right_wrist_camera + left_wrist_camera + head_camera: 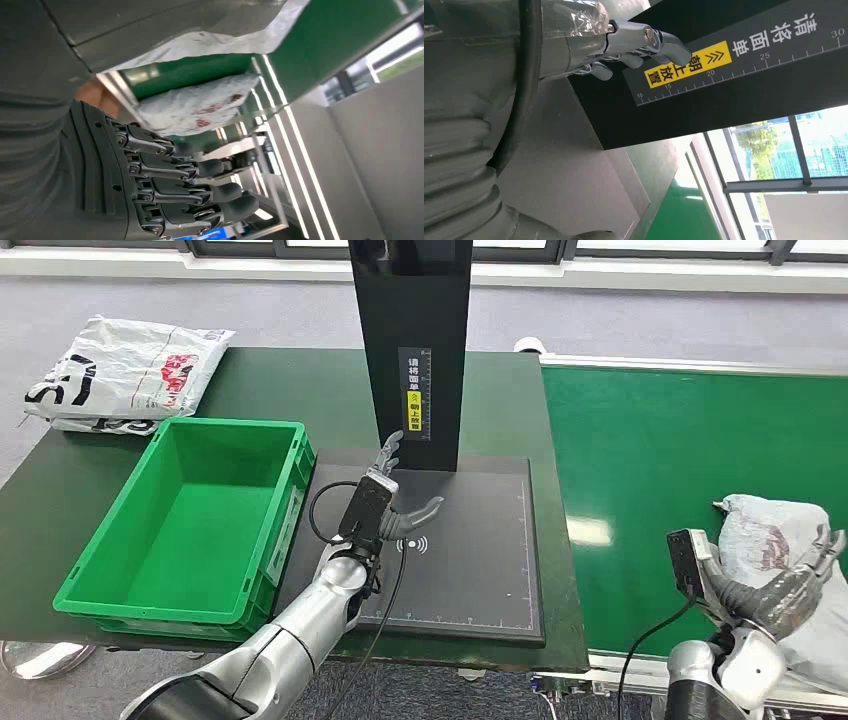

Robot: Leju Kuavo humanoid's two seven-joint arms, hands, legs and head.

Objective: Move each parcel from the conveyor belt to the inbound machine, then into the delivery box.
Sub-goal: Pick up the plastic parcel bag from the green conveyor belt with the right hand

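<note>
The black flat scanning pad of the inbound machine [470,540] served as the landmark. Above its left part the left hand [395,502] hovered, fingers [664,42] spread apart and holding nothing, their tips reaching toward the tall black upright column [412,340] that rose from the pad's far edge and carried a yellow label [688,65]. Just left of the pad sat the green plastic delivery box [190,525], on the same dark green table [90,470]. Beyond the box, well left of the pad, lay a white printed plastic bag [125,375]. Right of the pad ran the green conveyor belt [660,440], where a crumpled white plastic parcel [775,540] lay at the near end. The right hand [785,590] rested at the parcel, fingers [200,192] nearly straight; whether it gripped the parcel could not be told.
</note>
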